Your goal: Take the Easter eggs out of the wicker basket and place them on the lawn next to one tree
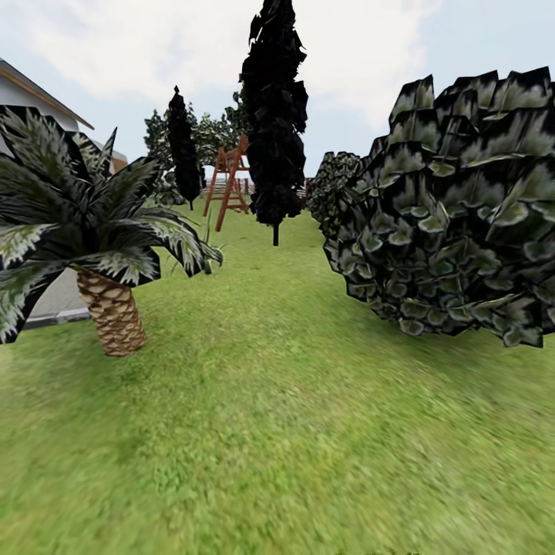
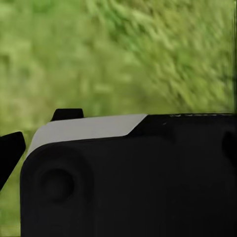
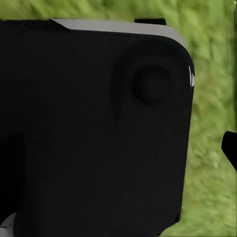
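Observation:
The lawn (image 1: pixel 293 432) stretches ahead of me as short green grass and rises gently toward the back. In the left wrist view a black and grey casing of my own body (image 2: pixel 128 182) blocks most of the picture, with blurred lawn (image 2: pixel 123 54) beyond it and a dark fingertip (image 2: pixel 10 150) at the edge. The right wrist view is much the same: black casing (image 3: pixel 89 123), a strip of lawn (image 3: pixel 212 187) and a dark fingertip (image 3: pixel 230 148). Whether the jaws stand open or shut cannot be read from these slivers.
A short palm with a scaly trunk (image 1: pixel 114 312) stands at the left. A big leafy bush (image 1: pixel 455 208) fills the right. A dark cypress (image 1: pixel 274 116) stands ahead, with a smaller one (image 1: pixel 183 146) and a red wooden frame (image 1: pixel 229 181) behind. A grass lane runs between palm and bush.

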